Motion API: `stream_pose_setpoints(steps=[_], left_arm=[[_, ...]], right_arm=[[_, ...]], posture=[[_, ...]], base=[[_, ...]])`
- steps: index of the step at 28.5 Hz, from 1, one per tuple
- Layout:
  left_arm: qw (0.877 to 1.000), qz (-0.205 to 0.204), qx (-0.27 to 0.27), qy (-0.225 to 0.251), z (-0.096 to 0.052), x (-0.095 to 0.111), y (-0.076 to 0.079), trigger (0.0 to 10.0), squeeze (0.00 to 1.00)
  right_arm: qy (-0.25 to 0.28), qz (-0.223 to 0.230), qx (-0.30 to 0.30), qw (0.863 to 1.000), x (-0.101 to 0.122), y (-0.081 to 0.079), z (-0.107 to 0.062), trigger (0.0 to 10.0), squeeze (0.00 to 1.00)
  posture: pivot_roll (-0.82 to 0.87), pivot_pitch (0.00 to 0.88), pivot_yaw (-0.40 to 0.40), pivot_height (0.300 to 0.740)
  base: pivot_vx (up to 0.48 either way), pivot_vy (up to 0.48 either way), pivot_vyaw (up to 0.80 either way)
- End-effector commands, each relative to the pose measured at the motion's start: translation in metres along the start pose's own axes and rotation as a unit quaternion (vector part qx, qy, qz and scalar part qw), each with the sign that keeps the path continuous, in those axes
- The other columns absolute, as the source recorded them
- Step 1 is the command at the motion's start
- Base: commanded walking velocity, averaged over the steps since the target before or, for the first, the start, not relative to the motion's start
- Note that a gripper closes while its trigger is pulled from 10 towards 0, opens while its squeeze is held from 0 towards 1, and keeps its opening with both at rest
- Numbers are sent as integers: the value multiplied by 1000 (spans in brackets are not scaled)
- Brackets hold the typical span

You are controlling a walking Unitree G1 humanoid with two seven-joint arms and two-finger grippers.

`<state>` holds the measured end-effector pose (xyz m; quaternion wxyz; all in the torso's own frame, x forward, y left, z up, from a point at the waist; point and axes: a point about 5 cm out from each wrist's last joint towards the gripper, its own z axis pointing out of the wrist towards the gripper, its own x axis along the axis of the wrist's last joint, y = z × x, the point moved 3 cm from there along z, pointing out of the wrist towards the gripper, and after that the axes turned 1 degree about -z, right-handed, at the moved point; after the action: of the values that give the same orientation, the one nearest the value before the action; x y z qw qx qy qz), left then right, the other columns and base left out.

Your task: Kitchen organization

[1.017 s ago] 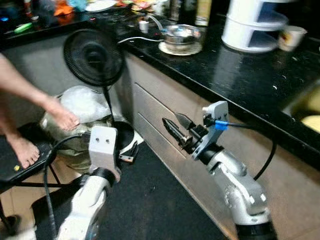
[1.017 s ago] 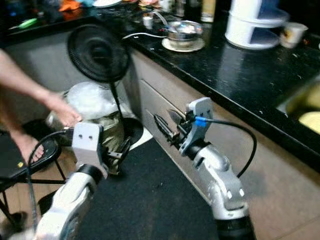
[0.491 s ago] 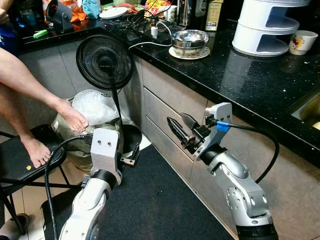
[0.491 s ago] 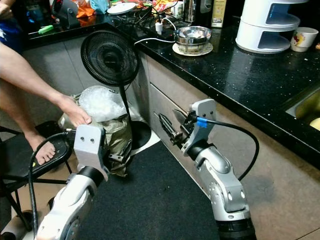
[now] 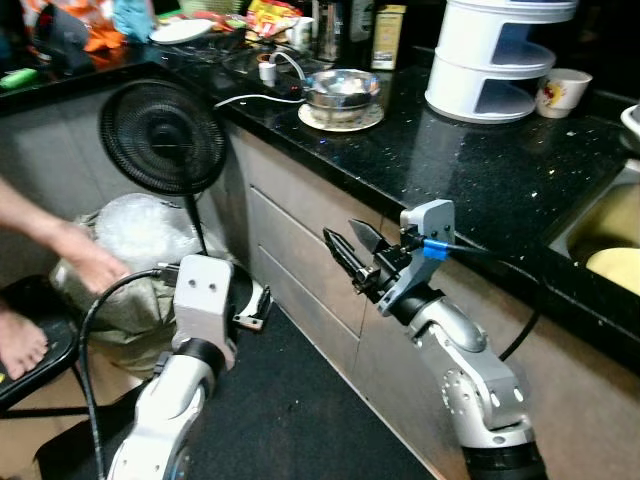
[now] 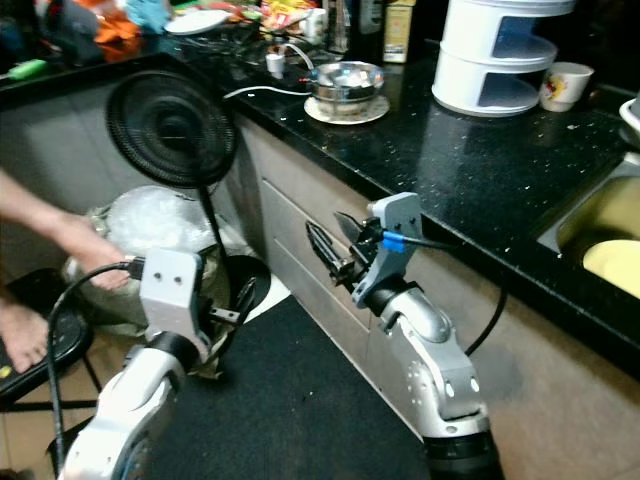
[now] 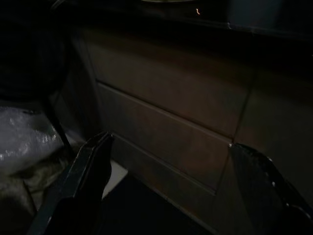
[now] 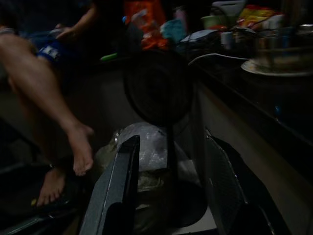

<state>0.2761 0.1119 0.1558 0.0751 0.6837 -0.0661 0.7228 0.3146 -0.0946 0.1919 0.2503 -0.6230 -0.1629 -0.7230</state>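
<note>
A person's foot (image 5: 22, 342) rested on a black chair (image 5: 30, 365) at nine o'clock. The left gripper (image 7: 171, 191) hung low with fingers spread wide, facing the drawer fronts (image 5: 300, 250). A black fan (image 5: 163, 138) stood beside a plastic-filled bag (image 5: 135, 235). The right gripper (image 5: 352, 258), fingers parted and empty, hovered before the drawers below the black counter (image 5: 480, 160), a steel bowl (image 5: 343, 88) at twelve o'clock.

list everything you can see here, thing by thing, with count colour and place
counter: 1, black, speckled, along the right
steel bowl: 1, silver, on a pale plate on the counter
tiered rack: 1, white, far end of the counter
cup: 1, white, patterned, beside the rack
fan: 1, black, on the floor by the cabinets
bag: 1, clear plastic, behind the fan
mat: 1, dark, floor
person's foot: 1, on a black stool
left gripper: jaws open
right gripper: jaws open, near the drawer fronts
</note>
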Motion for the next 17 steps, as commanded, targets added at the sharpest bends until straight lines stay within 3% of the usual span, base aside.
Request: stream_pose_setpoints(steps=[1, 12, 17], left_arm=[[1000, 13, 14, -6, -3, -3, -8, 10000, 0], [1000, 14, 11, -9, -3, -6, -6, 10000, 0], [1000, 14, 10, -11, -3, -8, -5, 10000, 0]], right_arm=[[16, 3, 25, 1000, 5, -12, 5, 10000, 0], [23, 10, 51, 998, 4, -17, 4, 10000, 0], [24, 16, 54, 998, 3, -16, 2, 10000, 0]], posture=[[69, 0, 18, 740], [70, 0, 16, 740], [67, 0, 15, 740]], base=[[379, 0, 800], [380, 0, 800], [382, 0, 110]])
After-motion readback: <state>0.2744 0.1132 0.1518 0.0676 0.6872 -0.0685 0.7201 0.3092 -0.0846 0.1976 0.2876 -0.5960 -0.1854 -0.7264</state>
